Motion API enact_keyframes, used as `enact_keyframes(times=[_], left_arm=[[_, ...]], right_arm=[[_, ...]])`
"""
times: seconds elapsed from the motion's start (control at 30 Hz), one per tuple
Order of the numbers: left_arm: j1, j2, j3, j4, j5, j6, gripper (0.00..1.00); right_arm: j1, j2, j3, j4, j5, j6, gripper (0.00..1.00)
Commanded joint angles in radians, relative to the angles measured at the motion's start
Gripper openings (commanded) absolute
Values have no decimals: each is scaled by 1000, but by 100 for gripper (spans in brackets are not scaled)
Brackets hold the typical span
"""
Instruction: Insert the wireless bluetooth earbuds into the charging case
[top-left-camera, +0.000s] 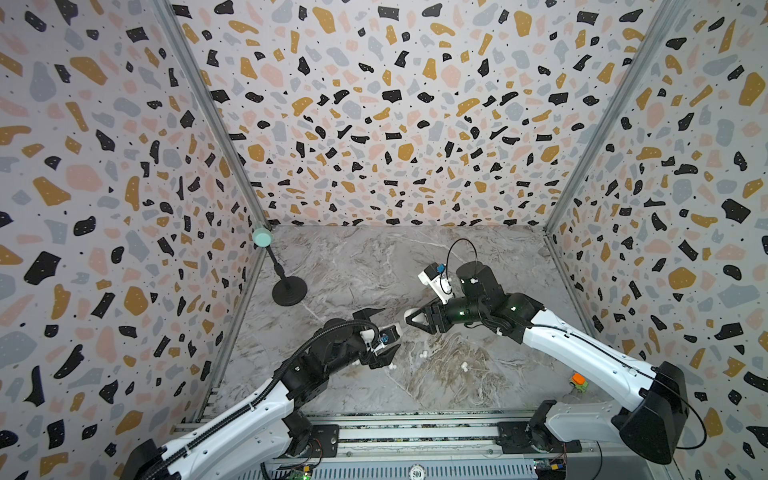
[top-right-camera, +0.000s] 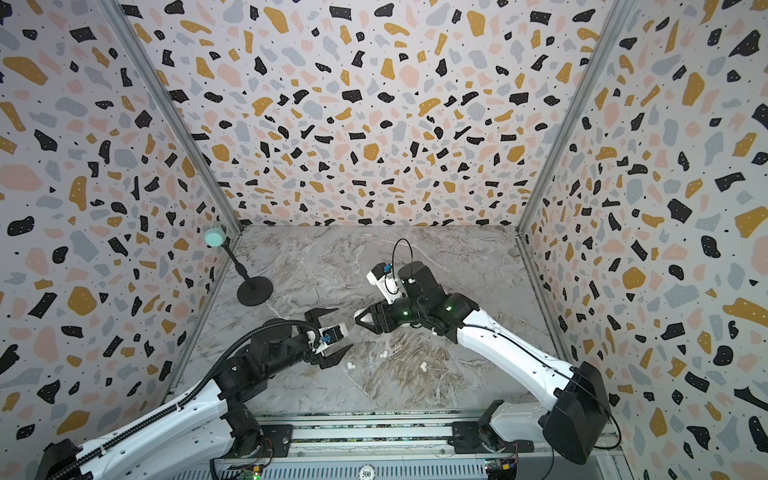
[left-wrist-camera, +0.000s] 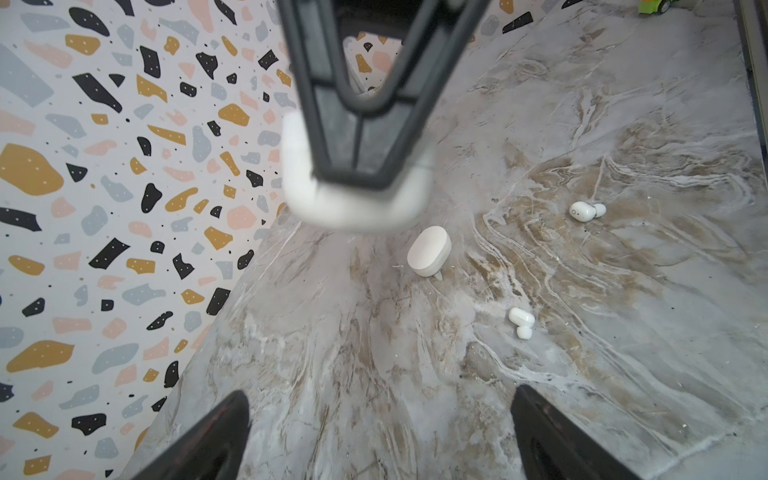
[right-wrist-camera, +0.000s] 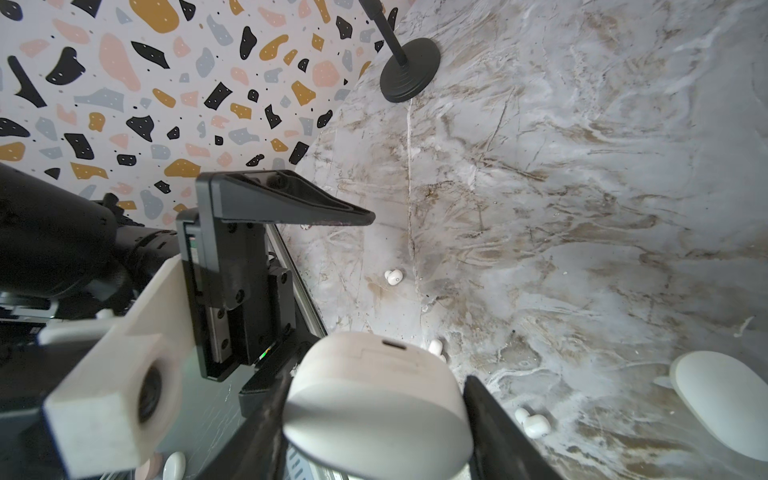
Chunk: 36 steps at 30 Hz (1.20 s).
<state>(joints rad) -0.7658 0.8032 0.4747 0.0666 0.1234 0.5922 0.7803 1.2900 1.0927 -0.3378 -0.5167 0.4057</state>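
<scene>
Three earbuds (top-left-camera: 424, 354) show as small white dots in both top views, strung loosely across the front half of the marble tabletop (top-left-camera: 353, 257), none inside a case. The left pincer (top-left-camera: 392, 329) hovers near the leftmost of them, jaws spread wide with nothing between them. The right pincer (top-left-camera: 415, 319) points toward it, tips near but apart, and clamps a white case (top-left-camera: 409, 312) held clear of the tabletop. A black stand (top-left-camera: 289, 291) with a pale green top sits by the left edge, and a small orange and green toy (top-left-camera: 578, 381) lies near the front right corner.

Seen from the left wrist, the left pincer's two black fingers (left-wrist-camera: 208, 444) stand far apart over bare marble. Close ahead and blurred, a finger of the right pincer presses on the held case (left-wrist-camera: 353, 203). Beyond it a second case (left-wrist-camera: 429, 251) rests shut on the tabletop, with two earbuds (left-wrist-camera: 586, 210) lying apart from it and from each other.

Seen from the right wrist, the held case (right-wrist-camera: 374, 415) fills the gap between the right pincer's fingers (right-wrist-camera: 503, 436), a seam and a small port on the side facing the camera. Three earbuds (right-wrist-camera: 394, 276) lie loose on the marble beyond. The second case (right-wrist-camera: 723, 399) rests off to one side, well apart from the stand's round base (right-wrist-camera: 409, 70).
</scene>
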Motion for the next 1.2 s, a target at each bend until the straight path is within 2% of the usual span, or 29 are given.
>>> enact_keyframes(times=[0.0, 0.33, 0.73, 1.17], left_arm=[[-13, 7, 41, 70, 13, 33, 97], [-38, 14, 45, 46, 50, 21, 89], [-51, 27, 44, 49, 61, 11, 70], [-56, 2, 27, 55, 82, -7, 56]], right_arm=[[13, 21, 35, -53, 25, -18, 0], [74, 61, 72, -55, 76, -4, 0], [147, 69, 79, -41, 145, 1, 0], [162, 40, 51, 7, 155, 23, 0]])
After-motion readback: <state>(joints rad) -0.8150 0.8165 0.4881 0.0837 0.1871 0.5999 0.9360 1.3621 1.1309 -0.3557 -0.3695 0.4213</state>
